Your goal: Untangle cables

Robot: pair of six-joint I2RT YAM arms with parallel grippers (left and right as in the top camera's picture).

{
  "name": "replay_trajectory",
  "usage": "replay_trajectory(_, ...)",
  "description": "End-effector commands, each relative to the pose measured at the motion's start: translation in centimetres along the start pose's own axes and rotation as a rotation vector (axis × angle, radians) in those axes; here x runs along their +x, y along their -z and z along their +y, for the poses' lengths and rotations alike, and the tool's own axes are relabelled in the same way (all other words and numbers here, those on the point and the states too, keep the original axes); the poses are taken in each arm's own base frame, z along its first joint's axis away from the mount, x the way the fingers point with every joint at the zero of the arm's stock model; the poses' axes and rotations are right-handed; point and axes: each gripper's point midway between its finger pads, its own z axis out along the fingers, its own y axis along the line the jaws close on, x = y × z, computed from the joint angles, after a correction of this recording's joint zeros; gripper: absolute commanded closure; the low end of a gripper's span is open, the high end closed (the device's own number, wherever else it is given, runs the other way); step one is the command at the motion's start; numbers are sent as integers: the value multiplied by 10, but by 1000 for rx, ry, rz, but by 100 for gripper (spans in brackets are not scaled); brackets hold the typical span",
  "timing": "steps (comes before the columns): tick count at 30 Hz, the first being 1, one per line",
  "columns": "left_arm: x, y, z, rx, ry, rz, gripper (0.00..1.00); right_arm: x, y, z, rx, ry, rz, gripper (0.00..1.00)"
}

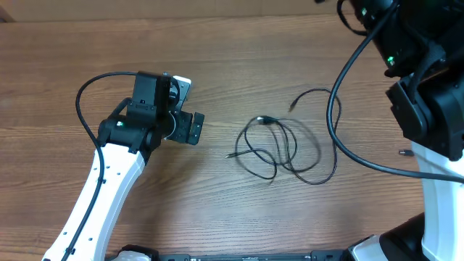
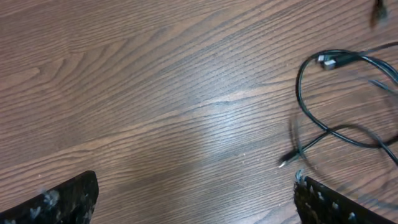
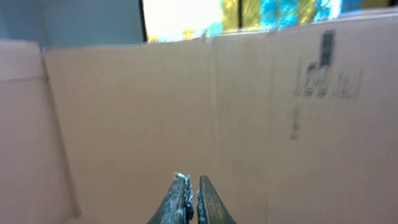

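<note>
The cables [image 1: 279, 148] lie in a loose tangle of thin black loops on the wooden table, right of centre. One plug end [image 1: 230, 154] points left, another [image 1: 293, 106] lies at the far upper end. In the left wrist view the tangle [image 2: 339, 93] shows at the right, with a metal-tipped plug [image 2: 284, 163] close to the right finger. My left gripper [image 2: 196, 202] is open and empty, a short way left of the tangle; overhead it shows as dark jaws [image 1: 190, 127]. My right gripper [image 3: 191, 183] is shut and empty, raised and facing a cardboard wall.
A cardboard wall [image 3: 249, 106] fills the right wrist view. The right arm's thick black cable [image 1: 341, 138] arcs over the table beside the tangle. A small dark plug [image 1: 402, 153] lies by the right arm's base.
</note>
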Motion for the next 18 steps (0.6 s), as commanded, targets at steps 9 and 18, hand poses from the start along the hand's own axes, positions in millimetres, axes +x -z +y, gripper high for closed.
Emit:
replay_trajectory(9, -3, 1, 2, -6, -9, -7, 0, 100, 23, -36, 168, 123, 427, 56)
replay_trajectory(18, -3, 1, 2, -6, -9, -6, 0, 267, 80, 7, -118, 19, 1167, 0)
